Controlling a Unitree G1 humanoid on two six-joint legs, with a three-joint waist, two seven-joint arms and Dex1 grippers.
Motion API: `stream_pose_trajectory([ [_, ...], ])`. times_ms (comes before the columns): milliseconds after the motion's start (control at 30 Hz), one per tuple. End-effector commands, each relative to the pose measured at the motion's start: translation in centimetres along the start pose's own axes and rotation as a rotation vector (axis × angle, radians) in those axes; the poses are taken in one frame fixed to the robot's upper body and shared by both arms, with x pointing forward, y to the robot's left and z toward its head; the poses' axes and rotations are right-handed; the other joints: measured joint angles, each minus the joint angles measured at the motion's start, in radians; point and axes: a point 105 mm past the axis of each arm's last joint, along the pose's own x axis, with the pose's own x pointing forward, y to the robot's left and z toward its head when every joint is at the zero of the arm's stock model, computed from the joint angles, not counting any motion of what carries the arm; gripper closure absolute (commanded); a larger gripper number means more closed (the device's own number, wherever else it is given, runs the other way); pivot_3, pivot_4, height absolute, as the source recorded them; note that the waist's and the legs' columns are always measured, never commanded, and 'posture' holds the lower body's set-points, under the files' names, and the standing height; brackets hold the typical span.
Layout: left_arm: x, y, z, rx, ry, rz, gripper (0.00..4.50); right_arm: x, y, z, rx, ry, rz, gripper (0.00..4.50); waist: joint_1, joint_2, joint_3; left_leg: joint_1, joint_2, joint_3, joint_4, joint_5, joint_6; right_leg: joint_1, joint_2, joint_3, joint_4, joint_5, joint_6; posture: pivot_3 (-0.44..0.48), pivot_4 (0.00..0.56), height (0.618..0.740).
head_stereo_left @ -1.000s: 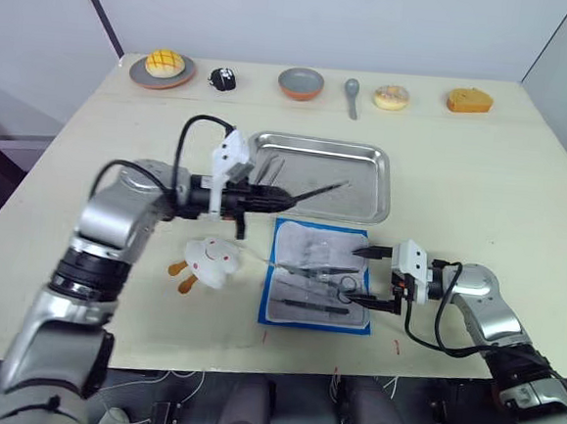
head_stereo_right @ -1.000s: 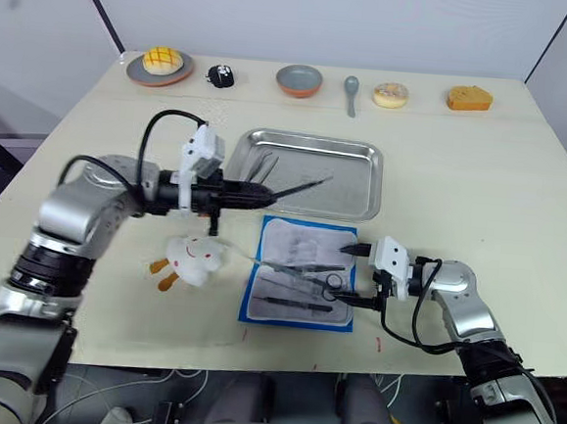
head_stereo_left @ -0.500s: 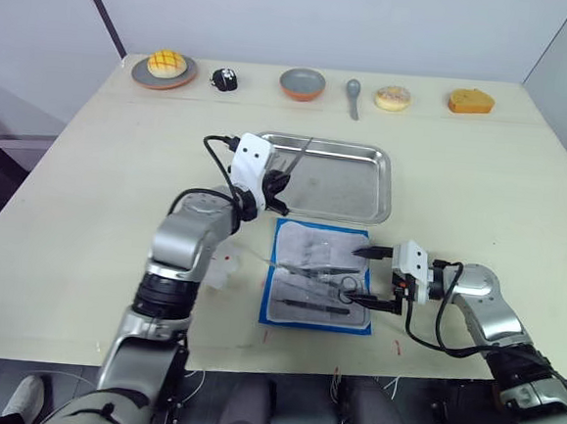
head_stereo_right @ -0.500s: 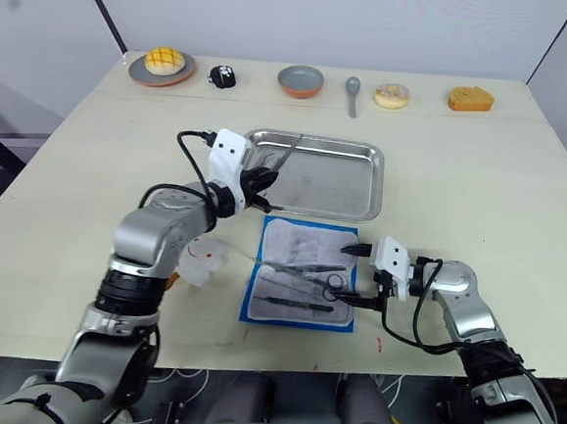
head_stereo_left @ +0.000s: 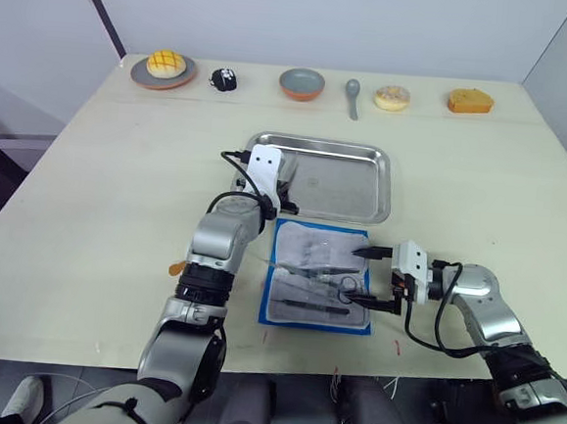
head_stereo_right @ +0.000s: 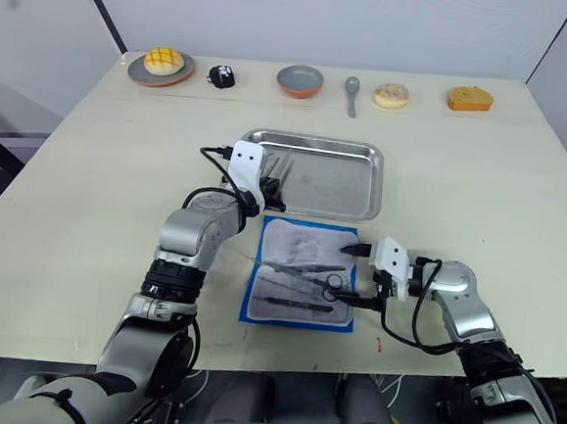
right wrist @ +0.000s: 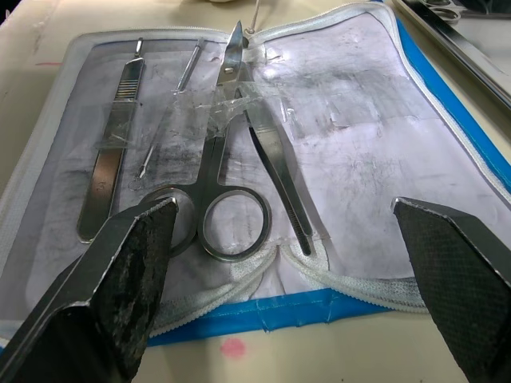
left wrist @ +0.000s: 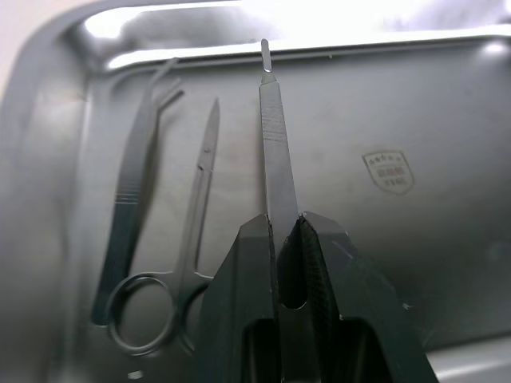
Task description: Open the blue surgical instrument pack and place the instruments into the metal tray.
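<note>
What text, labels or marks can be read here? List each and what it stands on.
Metal tray floor: a small shield-shaped stamped mark with lines of lettering inside, too small and blurred to read.
Blue surgical instrument pack lining: faint grey smudged print, not legible.
No other text is readable.

A shiny rectangular stainless-steel tray [head_stereo_left: 350, 183] sits mid-tabletop [head_stereo_left: 483, 179], with the opened flat blue fabric instrument pack [head_stereo_left: 318, 277] directly before it. Slim silver ring-handled scissors [right wrist: 227, 171], forceps and a scalpel handle lie on the pack's lining; a second pair of scissors [left wrist: 180, 263] and forceps lie in the tray's left end. Along the far edge stand a round bowl [head_stereo_left: 301, 83] and, to its right, a spoon [head_stereo_left: 353, 95].
</note>
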Motion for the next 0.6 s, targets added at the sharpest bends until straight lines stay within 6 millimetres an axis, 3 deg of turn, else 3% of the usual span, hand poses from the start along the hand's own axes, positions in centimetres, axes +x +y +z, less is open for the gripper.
stream_pose_trajectory([
  [33,0.0,0.4,1.0,-0.009,-0.026,0.009,4.46,0.2,2.3,-4.7,0.11,0.174,0.049,0.0,0.0,0.0,0.0,0.0,0.0,0.0,0.0,0.0,0.0,0.0,0.0,0.0,0.0,0.0,0.0,0.0,0.15,0.732],
  [233,0.0,0.6,0.9,-0.024,-0.019,0.017,4.46,0.2,2.4,-4.8,0.113,0.174,0.046,0.0,-0.001,0.0,0.0,0.0,0.0,0.0,0.0,0.0,0.0,0.0,0.0,0.0,0.0,0.0,0.0,0.0,0.15,0.732],
  [267,0.0,0.4,1.0,-0.031,-0.021,0.007,3.73,0.2,2.4,-4.8,0.114,0.173,0.046,0.0,-0.001,0.0,0.0,0.0,0.0,0.0,0.0,0.001,-0.001,0.0,0.0,0.0,0.0,0.0,0.0,0.0,0.15,0.732],
  [333,0.0,0.3,1.3,-0.031,-0.029,0.009,3.17,0.2,2.5,-4.8,0.115,0.173,0.045,0.0,-0.001,0.0,0.0,0.0,0.0,0.0,0.0,0.001,-0.001,0.0,0.0,0.0,0.0,0.0,0.0,0.0,0.15,0.732],
  [400,0.0,0.4,1.5,-0.028,-0.038,0.019,2.13,0.1,2.4,-4.8,0.114,0.173,0.044,0.0,-0.001,0.0,0.0,0.0,0.0,0.0,0.0,0.001,-0.001,0.0,0.0,0.0,0.0,0.0,0.0,0.0,0.15,0.732],
  [467,-0.1,0.4,1.8,-0.027,-0.045,0.022,1.7,0.1,2.4,-4.8,0.114,0.173,0.043,0.0,-0.001,0.0,0.0,0.0,0.0,0.0,0.0,0.001,-0.001,0.0,0.0,0.0,0.0,0.0,0.0,0.0,0.15,0.732],
  [567,-0.3,0.2,2.2,-0.034,-0.062,0.017,0.32,0.1,2.4,-4.8,0.113,0.173,0.043,0.0,-0.001,0.0,0.0,0.0,0.0,0.0,0.0,0.001,-0.001,0.0,0.0,0.0,0.0,0.0,0.0,0.0,0.15,0.732],
  [600,-0.4,0.1,2.6,-0.032,-0.076,0.011,0.32,0.1,2.4,-4.8,0.113,0.172,0.044,0.0,-0.001,0.0,0.0,0.0,0.0,0.0,0.0,0.001,-0.001,0.0,0.0,0.0,0.0,0.0,0.0,0.0,0.15,0.732],
])
